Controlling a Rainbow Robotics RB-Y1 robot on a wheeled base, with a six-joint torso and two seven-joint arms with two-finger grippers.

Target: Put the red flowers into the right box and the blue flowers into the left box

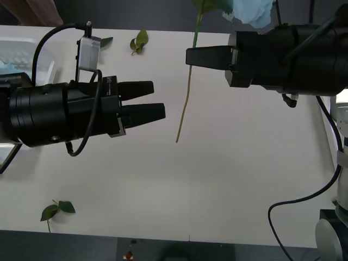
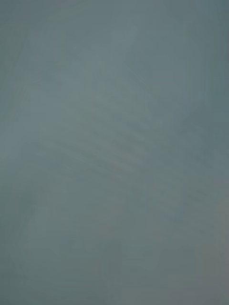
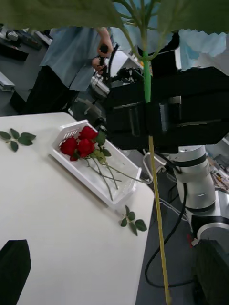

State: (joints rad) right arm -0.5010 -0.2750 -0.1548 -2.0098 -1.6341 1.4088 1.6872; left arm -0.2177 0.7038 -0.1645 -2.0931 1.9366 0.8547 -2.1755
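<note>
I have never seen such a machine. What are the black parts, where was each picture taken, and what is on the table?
The black parts are a robot's two arms. The front view looks down from above them. The right gripper is shut on the thin green stem of a pale blue artificial flower, hanging above the white table. The left gripper waits open nearby. The left wrist view, from that arm, looks across at the white plastic tray holding three deep-red artificial roses. Loose green leaf sprigs lie on the table. The right wrist view is a plain grey blur.
</note>
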